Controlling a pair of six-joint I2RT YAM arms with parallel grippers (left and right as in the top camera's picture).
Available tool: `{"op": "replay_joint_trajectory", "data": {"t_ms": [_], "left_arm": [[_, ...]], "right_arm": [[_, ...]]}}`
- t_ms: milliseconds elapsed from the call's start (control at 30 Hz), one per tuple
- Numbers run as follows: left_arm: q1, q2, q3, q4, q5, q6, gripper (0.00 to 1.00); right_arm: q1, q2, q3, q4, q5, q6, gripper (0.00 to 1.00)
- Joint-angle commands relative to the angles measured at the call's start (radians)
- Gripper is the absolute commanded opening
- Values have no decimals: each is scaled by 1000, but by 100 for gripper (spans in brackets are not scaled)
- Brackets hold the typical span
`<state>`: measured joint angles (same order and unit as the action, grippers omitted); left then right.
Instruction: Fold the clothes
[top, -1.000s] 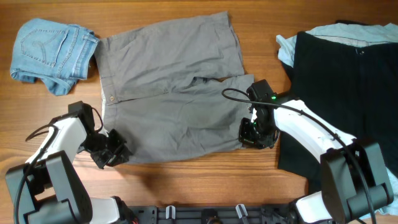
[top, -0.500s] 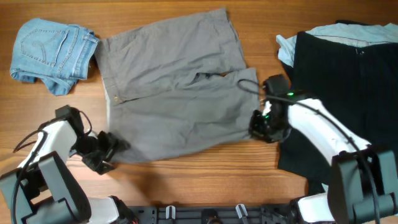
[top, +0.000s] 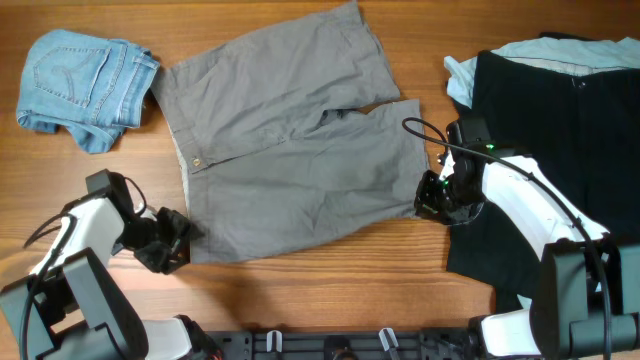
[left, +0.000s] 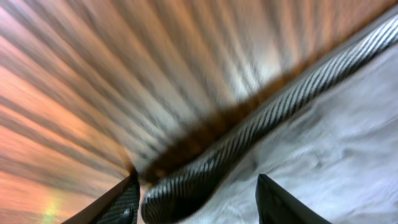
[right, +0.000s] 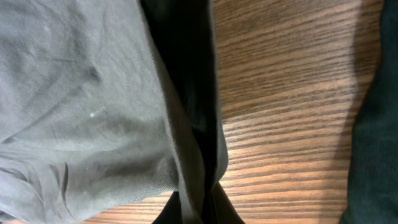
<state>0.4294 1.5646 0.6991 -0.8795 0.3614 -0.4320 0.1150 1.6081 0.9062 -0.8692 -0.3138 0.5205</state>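
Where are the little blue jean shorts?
In the overhead view, the small light-blue denim shorts lie bunched at the far left corner of the wooden table, right beside the waistband end of the plain grey cotton shorts.

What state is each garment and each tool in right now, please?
grey shorts: spread flat, unfolded
denim shorts: loosely folded, far left
black garment: laid flat on the right
pale-blue cloth: peeking out at the black garment's edge
left tool: open, at the shorts' waistband corner
right tool: shut on the grey shorts' leg hem
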Motion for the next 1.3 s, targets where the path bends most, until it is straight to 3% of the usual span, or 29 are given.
{"op": "replay_joint_trajectory", "data": {"t_ms": [0, 67, 133, 300, 433, 600, 733, 900, 1033, 1100, 1200, 1267], "left_arm": [[-55, 6, -72, 2, 26, -30, 60], [-73, 6, -118, 48, 9, -99, 53], [-73, 6, -152, 86, 4, -139, 31], [-73, 6, -157, 80, 0, -152, 4], [-69, 0, -81, 5, -4, -103, 4], [-32, -103, 206, -238, -140, -32, 4], [-27, -238, 426, -399, -288, 7, 4], [-27, -392, 562, -512, -332, 31, 4], [-46, -510, 567, -539, -277, 33, 4], [-101, -529, 549, -534, -208, 32, 11], [-246, -517, 426, -449, -137, -31, 30], [-345, -485, 303, -323, -69, -92, 28]], "right_arm": [[2, -22, 19, 6, -12, -16, 4], [2, -22, 19, 5, -12, -17, 4], [2, -22, 19, 5, -12, -21, 4], [2, -22, 19, 5, -11, -24, 4], [2, -37, 28, -7, -3, -29, 4], [2, -141, 162, -134, 38, -79, 4], [2, -250, 363, -294, 142, -87, 4], [2, -294, 633, -445, 169, -87, 4], [2, -295, 766, -471, 169, -72, 4], [2, -289, 767, -474, 169, -72, 4], [2, -266, 767, -475, 169, -73, 4], [2, -247, 766, -476, 169, -75, 4]]}}
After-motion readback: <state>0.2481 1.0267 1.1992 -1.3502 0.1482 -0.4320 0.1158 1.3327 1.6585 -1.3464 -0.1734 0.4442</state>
